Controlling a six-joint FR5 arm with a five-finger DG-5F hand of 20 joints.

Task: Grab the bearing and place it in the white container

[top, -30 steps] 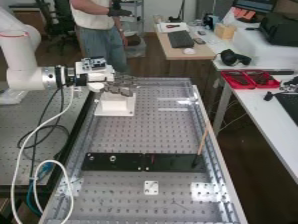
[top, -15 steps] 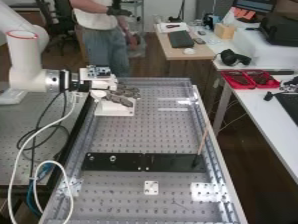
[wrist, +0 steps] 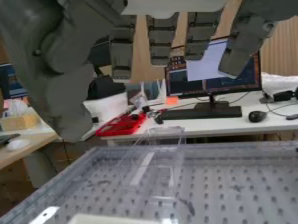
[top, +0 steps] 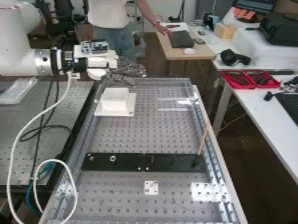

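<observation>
And here the hand (top: 126, 71) is seen in the upper left of the high view, carried on the white arm (top: 18, 62) that is stretched in from the left edge, and it is held above the far end of the perforated bench (top: 133, 135). The fingers are partly curled and slightly apart, with the thumb set off to one side, as is shown clearly in the wrist view. Just below the hand in the frame, the white container (top: 115, 100) is found, set on a flat white base (top: 103, 112). Down to the lower middle now, where a long black plate (top: 169, 162) is laid across the bench; on its left part a small ring (top: 113, 159) is spotted, possibly the bearing, though that cannot be told for certain. At the plate's right end, a thin brown stick (top: 203, 141) is stood at a tilt. Below the plate, a small white square (top: 151, 188) is seen, and to the far left, a loop of white cable (top: 34, 120) is hung past the bench. Over at the upper right, red trays (top: 249, 79) are placed on a white table (top: 266, 112). In the wrist view, a clear plastic piece (wrist: 159, 150) is caught beyond the fingers, with a monitor (wrist: 211, 80) and a mouse (wrist: 257, 116) in the background.
</observation>
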